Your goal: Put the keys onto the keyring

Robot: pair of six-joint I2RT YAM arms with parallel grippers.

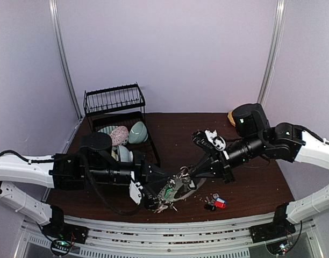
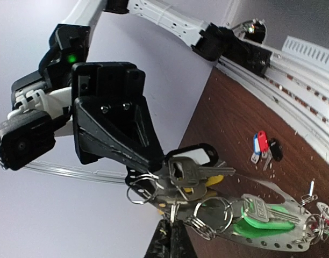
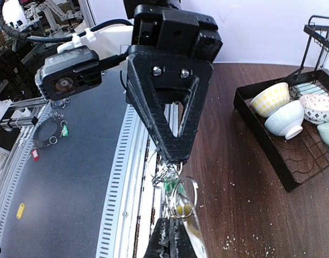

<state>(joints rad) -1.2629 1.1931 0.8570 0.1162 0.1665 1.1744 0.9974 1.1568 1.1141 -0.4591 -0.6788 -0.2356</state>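
Note:
The keyring (image 2: 277, 239) is a thin silver band with holes, held above the table between both arms; it also shows in the top view (image 1: 181, 189). A black-tagged key (image 2: 194, 161), a yellow tag (image 2: 221, 180) and a green-tagged key (image 2: 261, 217) hang on it. My left gripper (image 2: 172, 236) is shut on a thin split ring at the band's edge. My right gripper (image 3: 170, 242) is shut on the keyring's edge (image 3: 191, 236), and its black fingers (image 2: 148, 161) meet the band's end. Red, blue and black tagged keys (image 1: 215, 202) lie loose on the table.
A black dish rack (image 1: 121, 121) with several bowls stands at the back left. A yellow object (image 1: 231, 117) lies at the back right behind the right arm. The slotted metal rail (image 1: 170, 234) runs along the table's near edge.

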